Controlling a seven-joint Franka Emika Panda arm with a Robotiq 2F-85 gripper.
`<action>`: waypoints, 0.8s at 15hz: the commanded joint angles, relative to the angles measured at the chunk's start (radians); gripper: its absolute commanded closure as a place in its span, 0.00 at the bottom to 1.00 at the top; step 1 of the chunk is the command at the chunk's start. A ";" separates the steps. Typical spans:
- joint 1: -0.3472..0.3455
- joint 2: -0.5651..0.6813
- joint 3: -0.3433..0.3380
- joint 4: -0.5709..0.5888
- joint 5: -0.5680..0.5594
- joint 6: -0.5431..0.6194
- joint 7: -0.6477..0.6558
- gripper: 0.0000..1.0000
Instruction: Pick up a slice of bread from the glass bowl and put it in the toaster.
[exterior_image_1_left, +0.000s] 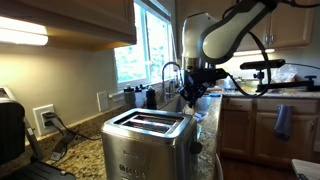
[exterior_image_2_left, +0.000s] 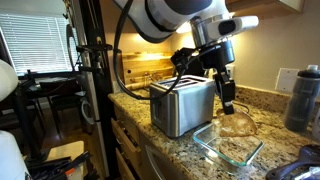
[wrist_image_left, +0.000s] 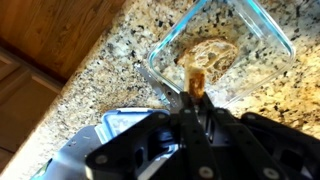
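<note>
Tan slice (wrist_image_left: 196, 78) stands pinched edge-up between the shut fingertips of the claw (wrist_image_left: 192, 92), over the near rim of the glass bowl (wrist_image_left: 283, 33), where a second slice (wrist_image_left: 212, 55) lies flat. The toaster (exterior_image_2_left: 180, 108) stands just beside the bowl, and its slots (exterior_image_1_left: 140, 122) are empty. The coming move is probably up above it, with the slice's face lined up along a slot.
</note>
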 joint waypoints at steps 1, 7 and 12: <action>-0.017 -0.037 0.012 0.006 -0.024 -0.059 -0.093 0.93; -0.019 -0.048 0.004 0.034 -0.005 -0.099 -0.260 0.93; -0.018 -0.061 0.003 0.048 0.008 -0.119 -0.380 0.93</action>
